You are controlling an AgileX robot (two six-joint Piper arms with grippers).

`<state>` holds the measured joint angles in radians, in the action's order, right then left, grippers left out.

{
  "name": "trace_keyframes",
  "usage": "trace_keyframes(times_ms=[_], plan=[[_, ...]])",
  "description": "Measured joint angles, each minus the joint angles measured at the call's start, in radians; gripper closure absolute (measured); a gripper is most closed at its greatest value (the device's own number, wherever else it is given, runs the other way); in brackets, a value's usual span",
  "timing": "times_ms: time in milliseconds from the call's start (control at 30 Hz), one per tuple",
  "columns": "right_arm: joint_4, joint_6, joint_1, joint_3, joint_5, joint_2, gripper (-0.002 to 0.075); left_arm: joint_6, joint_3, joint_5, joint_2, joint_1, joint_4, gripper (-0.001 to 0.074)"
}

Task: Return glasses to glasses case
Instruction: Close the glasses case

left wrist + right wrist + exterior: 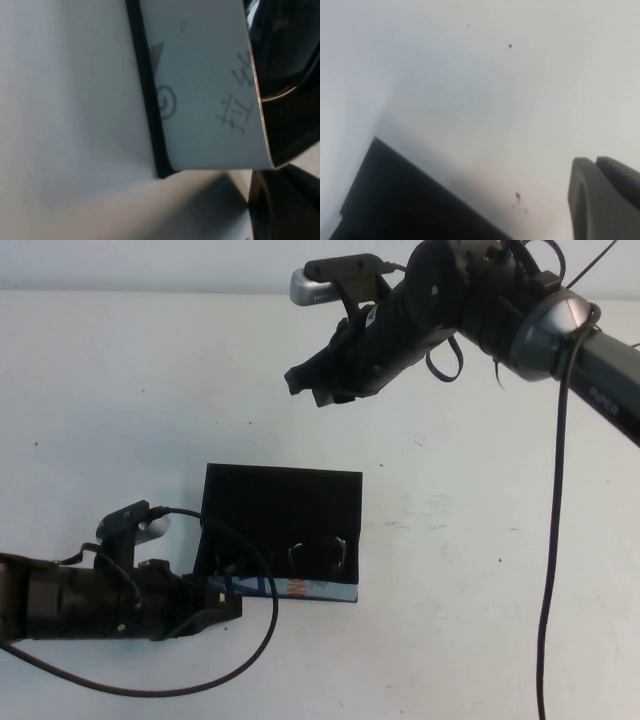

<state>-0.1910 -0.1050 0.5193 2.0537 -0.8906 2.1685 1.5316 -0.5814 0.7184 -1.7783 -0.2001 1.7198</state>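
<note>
The glasses lay inside the glasses case, their dark frame and lenses showing just behind the patterned front strip, towards the right half of the box. The case sat near the middle of the table, a little towards its near edge and left of centre, with the flat black lid standing up at the back, open. Judging by this, the main step was done: the spectacles were already in the box, and what remained was to fold the lid down.

The left gripper was low at the case's near-left corner, touching or just beside the front strip; the left wrist view showed that corner of the case filling the frame, but whether the fingers were spread or pressed together could not be told. The right gripper hung in the air well apart from the case, towards the far edge of the table, empty, its fingers close together and holding nothing.
</note>
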Motion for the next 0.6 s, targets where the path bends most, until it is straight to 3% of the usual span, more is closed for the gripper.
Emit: trace_keyframes(times_ms=[200,600], plan=[[-0.001,0.0,0.0,0.091,-0.016,0.099,0.0737,0.018,0.0,0.002,0.0,0.0,0.004,0.0738],[-0.042,-0.017,0.0,0.276,-0.318,0.267,0.0737,0.019,0.0,0.002,0.0,0.0,0.006,0.0738]])
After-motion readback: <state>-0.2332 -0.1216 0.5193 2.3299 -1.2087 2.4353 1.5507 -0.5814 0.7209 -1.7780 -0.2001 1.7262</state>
